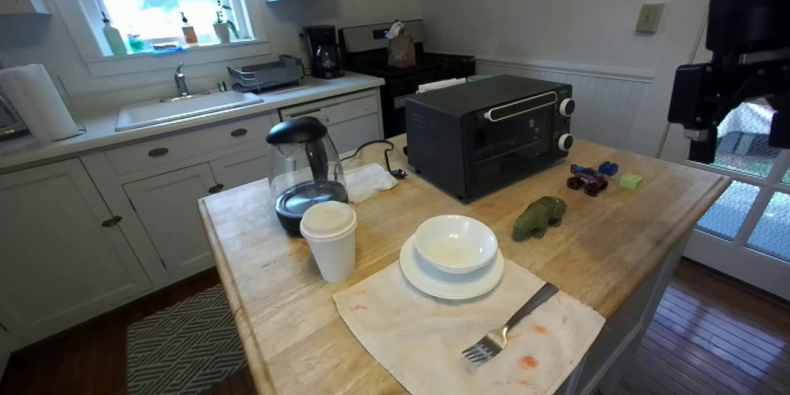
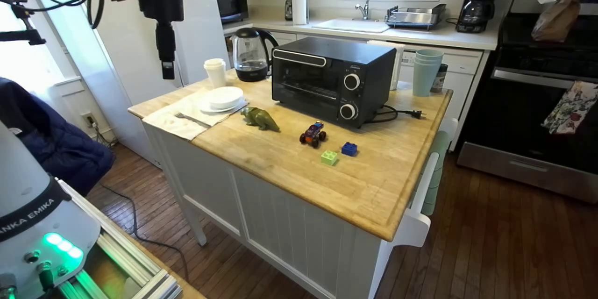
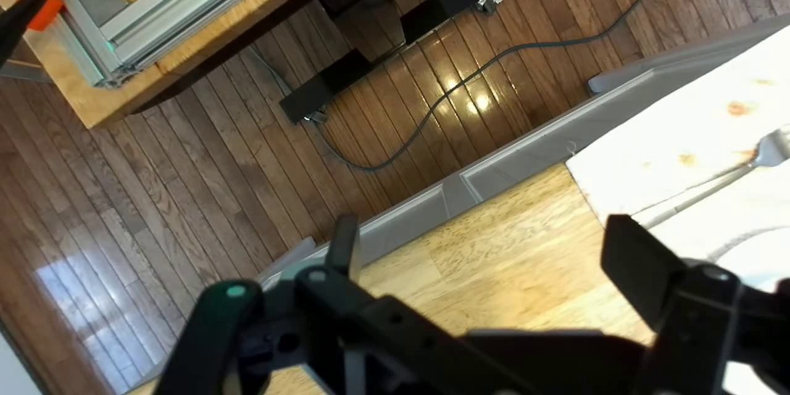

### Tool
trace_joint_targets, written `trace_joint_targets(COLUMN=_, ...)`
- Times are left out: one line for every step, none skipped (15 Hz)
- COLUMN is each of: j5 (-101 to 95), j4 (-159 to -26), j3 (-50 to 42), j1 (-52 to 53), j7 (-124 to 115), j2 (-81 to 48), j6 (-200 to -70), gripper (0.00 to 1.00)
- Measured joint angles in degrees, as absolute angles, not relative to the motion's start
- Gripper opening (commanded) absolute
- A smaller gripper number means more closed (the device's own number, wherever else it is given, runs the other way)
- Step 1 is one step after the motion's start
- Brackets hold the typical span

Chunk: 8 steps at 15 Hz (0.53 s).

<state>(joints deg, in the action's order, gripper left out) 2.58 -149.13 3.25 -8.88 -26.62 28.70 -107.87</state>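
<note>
My gripper is open, with nothing between its fingers. It hangs in the air above the wooden island top, also seen in both exterior views. In the wrist view a pale cloth and a fork lie beyond the right finger. In an exterior view, a white bowl sits on a white plate on the cloth, beside the fork. A green toy animal, a toy truck, a blue block and a light green block lie on the wood.
A black toaster oven stands on the island. A glass kettle and lidded white cup stand near the plate. Stacked cups stand at a corner. The robot's stand and a floor cable show beside the island.
</note>
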Motion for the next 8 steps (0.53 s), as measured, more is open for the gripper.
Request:
trace_joint_targets(j5=2.58, j4=-149.13, j3=3.24, j1=-9.01, j7=-27.67, j2=28.61, j6=-108.33, gripper=1.0)
trace_joint_targets(j5=2.47, j4=-149.14, j3=3.25, j1=-9.41, j7=-29.65, j2=28.33, j6=-109.8, gripper=1.0)
trace_joint_targets(j5=2.17, j4=-149.14, j3=3.25, j1=-10.1, j7=-31.73, j2=27.81, j6=-111.28, gripper=1.0)
trace_joint_targets(j5=1.61, j4=-149.14, j3=3.23, j1=-11.05, j7=-33.75, j2=26.93, j6=-112.79, gripper=1.0)
trace_joint_targets(j5=0.89, j4=-149.11, j3=3.16, j1=-12.12, j7=-35.7, j2=25.76, j6=-114.28, gripper=1.0)
trace_joint_targets(j5=0.21, j4=-149.09, j3=2.95, j1=-13.14, j7=-37.37, j2=24.41, j6=-115.77, gripper=1.0)
trace_joint_targets(j5=-0.51, j4=-149.0, j3=2.61, j1=-14.07, j7=-38.96, j2=22.85, j6=-117.31, gripper=1.0)
trace_joint_targets(j5=-1.23, j4=-148.86, j3=2.11, j1=-14.85, j7=-40.33, j2=21.17, j6=-118.9, gripper=1.0)
